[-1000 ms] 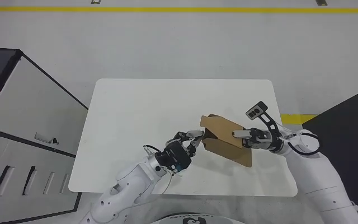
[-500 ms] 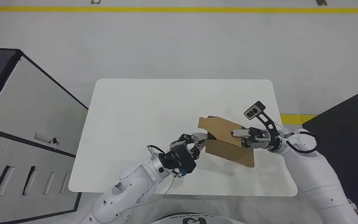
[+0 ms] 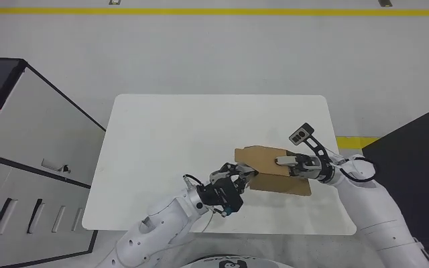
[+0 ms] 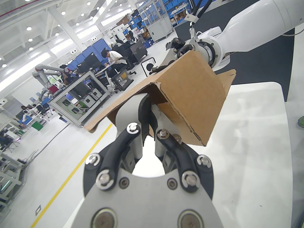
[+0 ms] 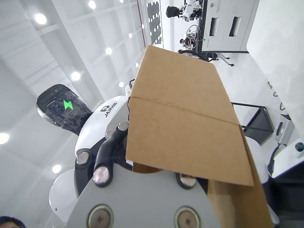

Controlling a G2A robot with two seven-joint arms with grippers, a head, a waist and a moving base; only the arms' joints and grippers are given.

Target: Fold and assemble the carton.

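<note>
Left gripper (image 3: 245,174) has its jaws shut and empty at the open left end of the carton (image 3: 267,181) — judged light, stiff board, bending only at its creases, best held by panel edges — over the right front of the table (image 3: 167,134); the right gripper (image 3: 284,161), half hidden, seems clamped on the top panel.

A white table (image 3: 167,134) stands on a pale grey floor (image 3: 201,53) with a yellow line (image 3: 214,11). A grey cabinet (image 3: 40,134) is beside the table. Round ceiling lamps (image 5: 40,18) shine.
</note>
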